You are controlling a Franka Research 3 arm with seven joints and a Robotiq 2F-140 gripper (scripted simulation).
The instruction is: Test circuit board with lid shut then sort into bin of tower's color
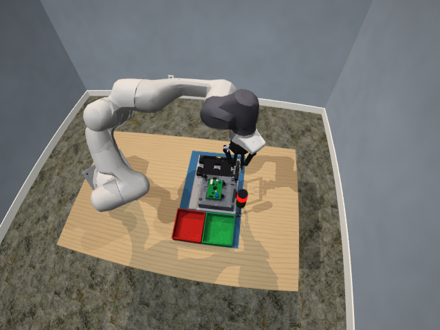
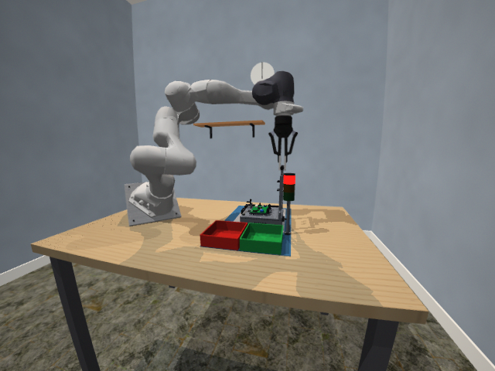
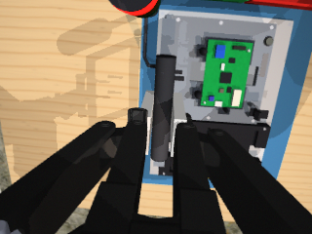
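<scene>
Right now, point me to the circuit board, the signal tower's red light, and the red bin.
circuit board (image 3: 227, 73), wrist view, green face.
signal tower's red light (image 2: 288, 178), exterior view, lit segment.
red bin (image 1: 188, 225), top view, its floor.

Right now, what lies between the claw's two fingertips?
The lid's black handle lies there, clamped by the claw. The wrist view shows it most plainly, with a fingertip on either side of the bar.
</scene>
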